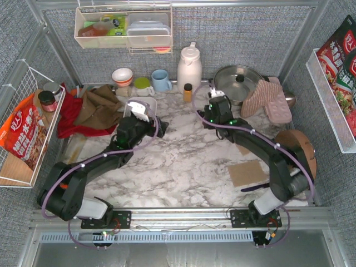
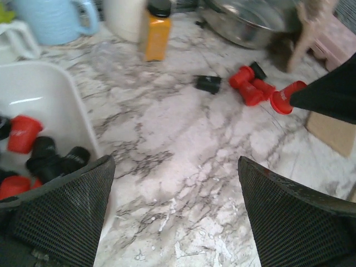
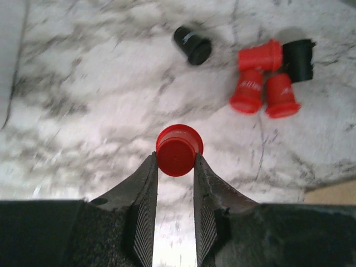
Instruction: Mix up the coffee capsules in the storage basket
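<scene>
Right tool (image 3: 175, 162) pinches one red capsule (image 3: 178, 148) over the table (image 3: 83, 83), and the basket (image 2: 53, 92) it should go in lies away to its left, just beside the left tool (image 2: 173, 167), which is spread wide.

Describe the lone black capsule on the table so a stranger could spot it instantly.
Find the steel pot at the back of the marble table. Before it huddle red and black capsules; yours is the black capsule lying alone on its side, apart from them toward the orange bottle.
</scene>
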You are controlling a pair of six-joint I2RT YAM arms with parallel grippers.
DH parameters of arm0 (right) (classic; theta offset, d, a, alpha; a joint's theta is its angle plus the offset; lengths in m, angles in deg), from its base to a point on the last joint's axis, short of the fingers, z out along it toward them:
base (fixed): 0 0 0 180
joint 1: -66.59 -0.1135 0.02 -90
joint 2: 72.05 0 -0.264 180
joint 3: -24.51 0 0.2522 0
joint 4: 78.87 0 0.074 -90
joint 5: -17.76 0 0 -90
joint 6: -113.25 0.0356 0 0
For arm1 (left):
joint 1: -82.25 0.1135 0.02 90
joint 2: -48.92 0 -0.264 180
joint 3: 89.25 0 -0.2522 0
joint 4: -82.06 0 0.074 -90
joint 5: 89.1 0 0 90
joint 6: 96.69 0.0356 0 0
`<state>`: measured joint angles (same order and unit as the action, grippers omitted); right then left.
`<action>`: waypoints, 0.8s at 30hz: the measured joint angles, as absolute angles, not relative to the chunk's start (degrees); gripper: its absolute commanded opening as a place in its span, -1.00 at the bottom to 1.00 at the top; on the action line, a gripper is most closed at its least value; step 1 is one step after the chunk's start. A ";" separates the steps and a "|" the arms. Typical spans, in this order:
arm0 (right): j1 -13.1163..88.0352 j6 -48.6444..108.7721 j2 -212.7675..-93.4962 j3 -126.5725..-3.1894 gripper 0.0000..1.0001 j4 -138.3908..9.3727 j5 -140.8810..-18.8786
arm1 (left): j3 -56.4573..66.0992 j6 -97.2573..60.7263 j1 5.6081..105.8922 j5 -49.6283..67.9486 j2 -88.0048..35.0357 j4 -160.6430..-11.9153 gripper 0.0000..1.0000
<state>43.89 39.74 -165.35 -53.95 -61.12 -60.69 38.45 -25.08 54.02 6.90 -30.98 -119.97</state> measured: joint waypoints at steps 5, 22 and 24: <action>39.56 38.87 -154.62 -43.57 -0.68 -64.00 -65.52 | 43.32 -16.31 48.60 10.68 -31.68 -129.69 0.99; 32.70 38.08 -141.61 -28.53 -0.67 -80.85 -85.36 | 55.12 2.40 40.01 23.58 -48.42 -174.19 0.98; 32.06 38.10 -141.50 -28.53 -0.68 -81.27 -86.15 | 54.49 3.71 39.77 23.58 -49.05 -174.83 0.99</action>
<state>32.06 38.10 -141.50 -28.53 -81.27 -86.15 54.49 3.71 39.77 23.58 -49.05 -174.83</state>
